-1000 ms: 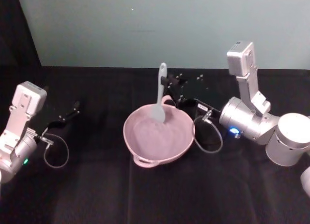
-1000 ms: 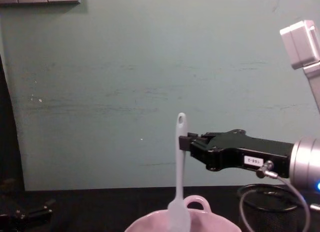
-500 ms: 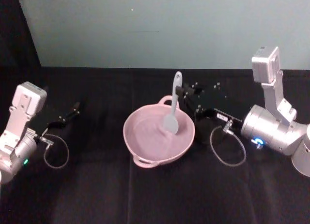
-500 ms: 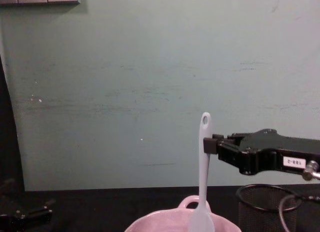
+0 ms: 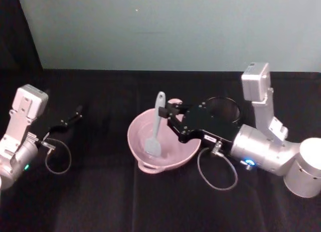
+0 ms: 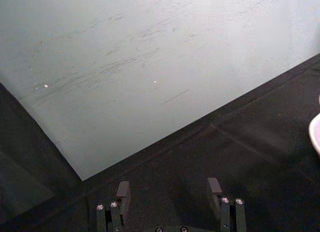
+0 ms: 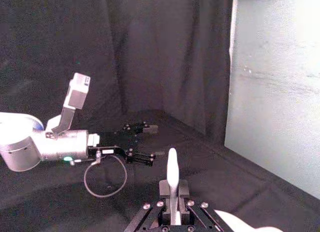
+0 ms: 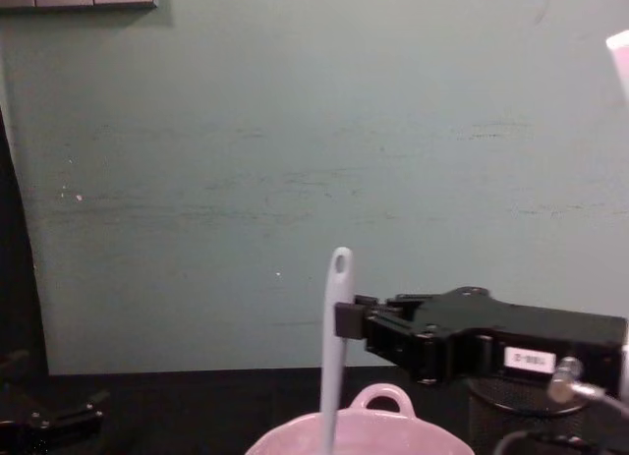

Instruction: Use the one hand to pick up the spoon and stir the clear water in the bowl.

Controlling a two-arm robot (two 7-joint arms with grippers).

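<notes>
from the head view, my right gripper (image 5: 163, 113), black with a small white label and a silver cylindrical wrist, reaches in from the right over the far rim of the pale pink glossy ceramic bowl (image 5: 132, 138). it pinches the upper handle of the white long-handled plastic spoon (image 5: 156, 127). the spoon stands nearly upright, tilted a little, its flat broad paddle head down inside the bowl near the middle. i cannot make out the water's surface. a black wire-mesh cup (image 5: 223, 108) sits just behind my right gripper. my left gripper (image 5: 76, 113) rests on the black table (image 5: 100, 202), well apart from the bowl on the left.

in the left wrist view, my left gripper (image 6: 169, 192) has its fingers spread with bare black cloth between them; a sliver of the bowl (image 6: 316, 137) shows at the edge.

in the right wrist view, my right gripper (image 7: 171, 193) is pressed onto the spoon (image 7: 172, 171), whose rounded handle tip stands clear of the fingers. my left gripper (image 7: 141, 157) shows farther off.

from the chest view, the spoon (image 8: 333, 347) stands upright with the oval hole at its tip uppermost and its lower part dropping in front of the bowl's far rim, beside the small loop handle (image 8: 381, 397). my right gripper (image 8: 346, 319) clamps it below the hole.
</notes>
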